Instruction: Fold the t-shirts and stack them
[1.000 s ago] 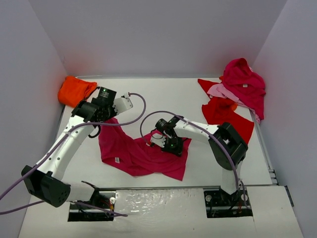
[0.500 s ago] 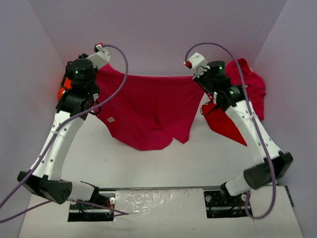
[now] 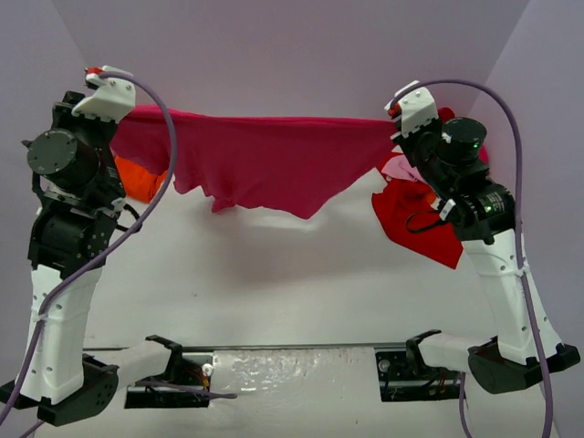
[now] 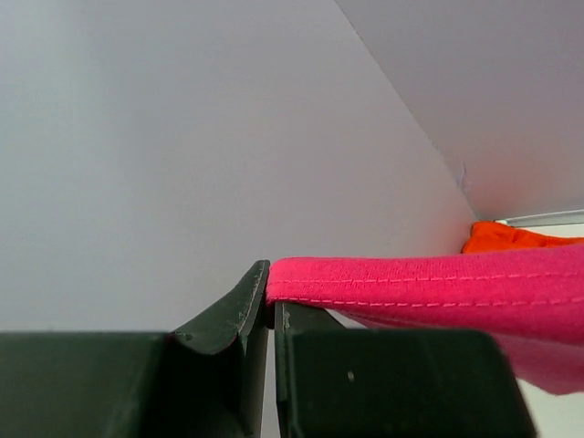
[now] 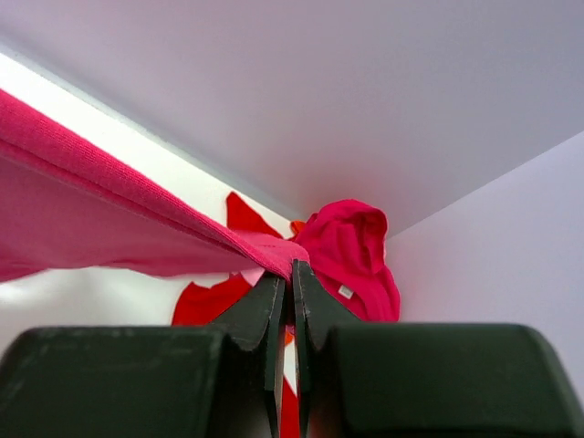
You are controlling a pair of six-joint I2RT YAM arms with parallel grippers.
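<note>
Heads up: both grips are thin. Your left gripper [image 4: 270, 285] and right gripper [image 5: 292, 274] each have fingers clamped on just the hem edge of the magenta t-shirt [image 3: 274, 155]. Spread the arms any wider and a corner probably slips out, and the shirt dumps in a heap on the table [image 3: 274, 274]. Lower it unevenly and the loose folds bunch. The shirt hangs mid-air with its top edge taut left to right. Its lower part sags in uneven folds and looks clear of the table. Orange t-shirt [image 3: 137, 180] far left, red t-shirt [image 3: 415, 224] and crumpled pile [image 5: 351, 246] far right.
</note>
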